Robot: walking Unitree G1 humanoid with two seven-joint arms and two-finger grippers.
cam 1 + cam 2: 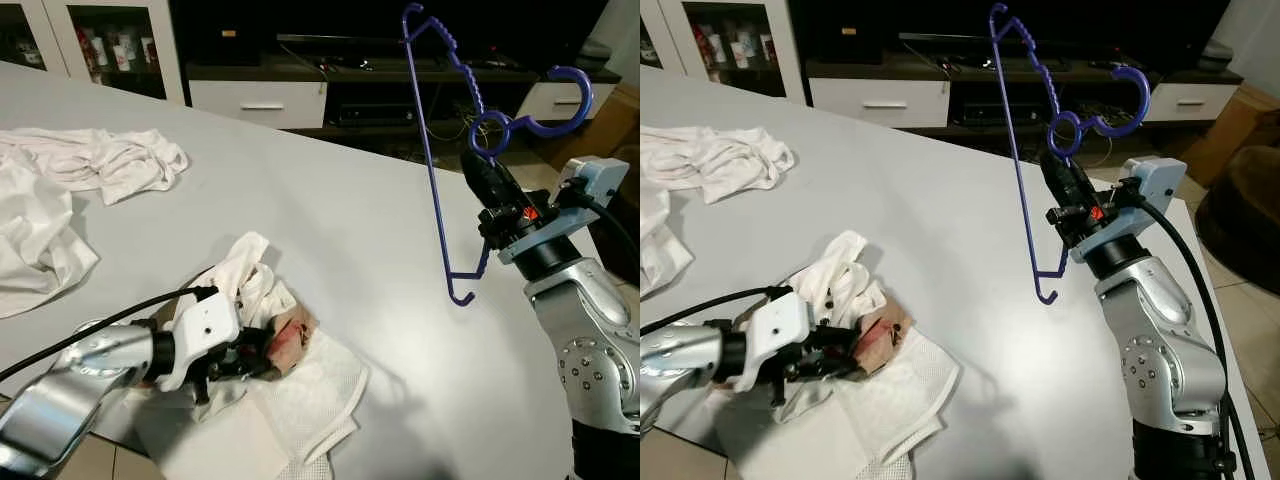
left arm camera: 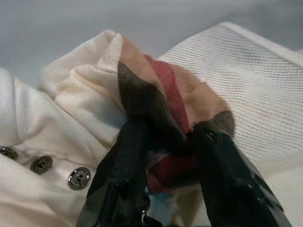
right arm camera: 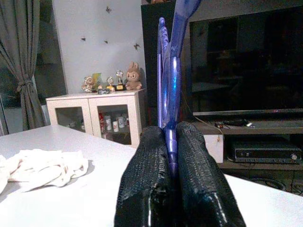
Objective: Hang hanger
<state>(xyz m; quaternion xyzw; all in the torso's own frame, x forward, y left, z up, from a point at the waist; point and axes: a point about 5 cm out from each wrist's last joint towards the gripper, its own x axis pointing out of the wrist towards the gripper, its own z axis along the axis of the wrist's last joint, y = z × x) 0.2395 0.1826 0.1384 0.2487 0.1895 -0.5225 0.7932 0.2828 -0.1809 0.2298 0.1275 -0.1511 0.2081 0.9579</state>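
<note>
Left claw (image 1: 262, 357) pinches the shirt (image 1: 300, 390) collar on the worktop (image 1: 330, 220), opening it; above-right of the shirt, right claw (image 1: 478, 165) clamps the hanger (image 1: 440, 150) upright for insertion.

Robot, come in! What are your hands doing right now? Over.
Right gripper shut on hanger, held above table. Left gripper shut on shirt collar. Nothing in the way.

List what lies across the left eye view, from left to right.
Crumpled white cloths → left tool pinching the cream shirt → blue hanger → right tool gripping it.
</note>
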